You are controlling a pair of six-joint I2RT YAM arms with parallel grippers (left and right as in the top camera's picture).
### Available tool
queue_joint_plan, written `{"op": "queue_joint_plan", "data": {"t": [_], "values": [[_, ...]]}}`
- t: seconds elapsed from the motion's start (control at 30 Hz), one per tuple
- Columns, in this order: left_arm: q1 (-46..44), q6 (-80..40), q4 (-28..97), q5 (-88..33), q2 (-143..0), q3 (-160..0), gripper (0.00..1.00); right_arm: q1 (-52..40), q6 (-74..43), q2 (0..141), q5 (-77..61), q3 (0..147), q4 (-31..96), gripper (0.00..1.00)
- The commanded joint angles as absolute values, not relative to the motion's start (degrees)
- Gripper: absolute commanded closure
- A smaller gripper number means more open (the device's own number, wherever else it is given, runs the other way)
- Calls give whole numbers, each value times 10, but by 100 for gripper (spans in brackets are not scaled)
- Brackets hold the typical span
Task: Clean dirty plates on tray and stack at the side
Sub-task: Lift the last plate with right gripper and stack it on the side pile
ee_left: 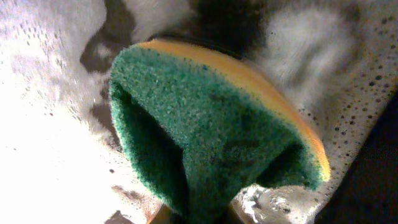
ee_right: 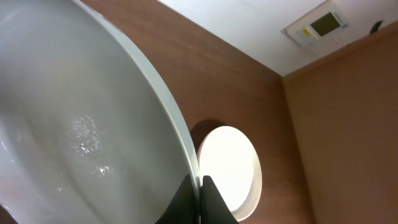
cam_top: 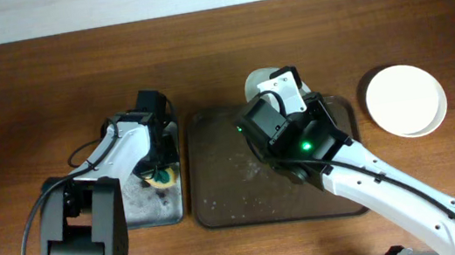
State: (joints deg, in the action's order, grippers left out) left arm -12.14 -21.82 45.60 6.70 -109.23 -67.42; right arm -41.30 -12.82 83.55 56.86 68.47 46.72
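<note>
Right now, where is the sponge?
Overhead, the sponge sits on the left, in the soapy metal tray beside the brown tray, pinched by the left pincer.

**Arms and close framing hide a good deal**

From overhead the right wrist covers most of the pale plate (cam_top: 258,80), leaving only its far rim. It also hides the right part of the tray (cam_top: 216,173) and the tips of the right pincer (ee_right: 199,199). In the right wrist view that plate runs off the left and bottom edges and masks the left side of the white stack (ee_right: 231,167). The wall panel (ee_right: 314,25) is too small to read. In the left wrist view the sponge (ee_left: 211,137) hides the fingers of the left pincer (cam_top: 160,167) and is cropped at the bottom, with blurred foam (ee_left: 50,124) around it.
</note>
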Motion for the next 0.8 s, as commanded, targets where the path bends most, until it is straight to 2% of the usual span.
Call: {"op": "queue_joint_plan", "data": {"t": [0.0,0.07,0.1,0.13,0.2,0.27,0.3,0.33,0.37,0.47,0.5,0.53,0.63,0.67,0.7,0.73,0.77], "values": [[-120,-215,459,71,-1106,-656,100,-409,-198,802,600,699,467,96],[-119,-215,460,71,-1106,-656,100,-396,-226,797,595,699,468,96],[-119,-215,460,71,-1106,-656,43,-382,-235,795,588,699,469,96],[-119,-215,461,71,-1106,-656,20,-363,-247,794,585,699,472,96],[-119,-215,479,69,-1106,-656,18,-324,-248,794,585,699,472,96],[-120,-215,492,69,-1106,-656,11,-289,-248,794,585,699,472,96],[-121,-215,494,68,-1106,-656,12,-261,-248,794,578,699,475,96],[-121,-215,494,62,-1106,-656,22,-238,-248,794,568,699,479,96],[-121,-215,494,53,-1106,-656,43,-213,-248,794,555,699,480,96],[-121,-215,497,51,-1106,-656,89,-114,-270,794,500,699,480,96],[-121,-215,501,52,-1106,-656,97,-65,-282,794,463,699,480,96],[-121,-215,503,52,-1106,-656,100,-26,-286,794,419,699,478,96],[-121,-215,504,52,-1106,-656,100,107,-295,795,267,699,471,96],[-121,-215,504,52,-1106,-656,68,152,-295,795,226,699,467,96],[-121,-215,503,52,-1106,-656,57,196,-295,795,194,699,462,96],[-121,-215,502,52,-1106,-656,36,241,-295,796,162,699,456,96],[-121,-215,502,52,-1106,-656,26,265,-295,799,141,699,450,95]]}}
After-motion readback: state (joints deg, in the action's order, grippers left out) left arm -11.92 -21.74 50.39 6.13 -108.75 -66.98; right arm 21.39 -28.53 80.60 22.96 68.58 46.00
